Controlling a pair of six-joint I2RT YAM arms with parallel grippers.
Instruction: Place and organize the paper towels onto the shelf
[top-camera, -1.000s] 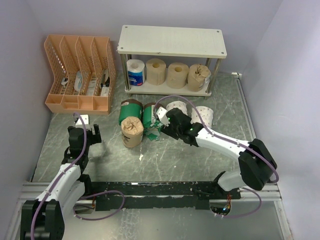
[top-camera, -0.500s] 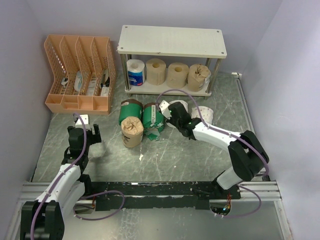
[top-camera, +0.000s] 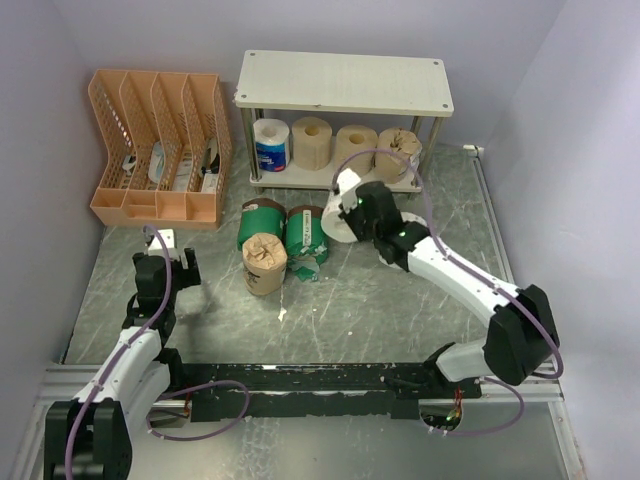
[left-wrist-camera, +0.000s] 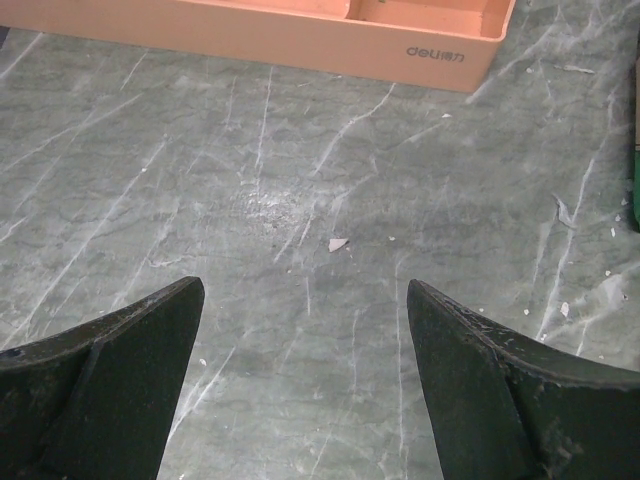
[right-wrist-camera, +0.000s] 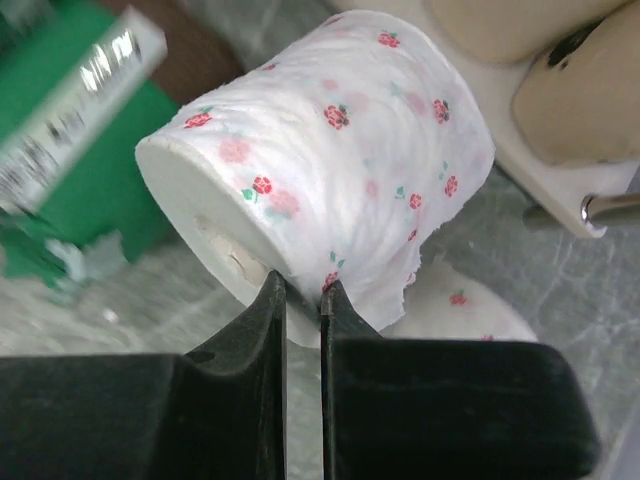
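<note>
At the right fingertips: a white rose-printed roll (right-wrist-camera: 330, 160), off the table and just in front of the shelf's lower tier
Roll axis: tipped over rather than upright; the flat end faces back toward the green wrapped rolls (top-camera: 285, 225) and the far end points toward the shelf
Right gripper (right-wrist-camera: 302, 290): clamped on the roll's paper wall at the near end, jaws almost meeting, seemingly one finger in the core and one outside
Shelf (top-camera: 345, 80): straight ahead of the held roll; the lower tier carries a blue-and-white roll (top-camera: 271, 145), two tan rolls (top-camera: 332, 145) and a brown-wrapped roll (top-camera: 398, 152) side by side
Your call: by my judgement that row has little room, so you would go up to the top board and turn the axis vertical
Table: a brown roll (top-camera: 265, 262), plus a second rose-printed roll (right-wrist-camera: 470, 310) below the held one
Left gripper (left-wrist-camera: 305, 330): fingers spread wide over bare table by the orange organizer (top-camera: 155, 150), well apart from the shelf, so your right arm is the nearer one
</note>
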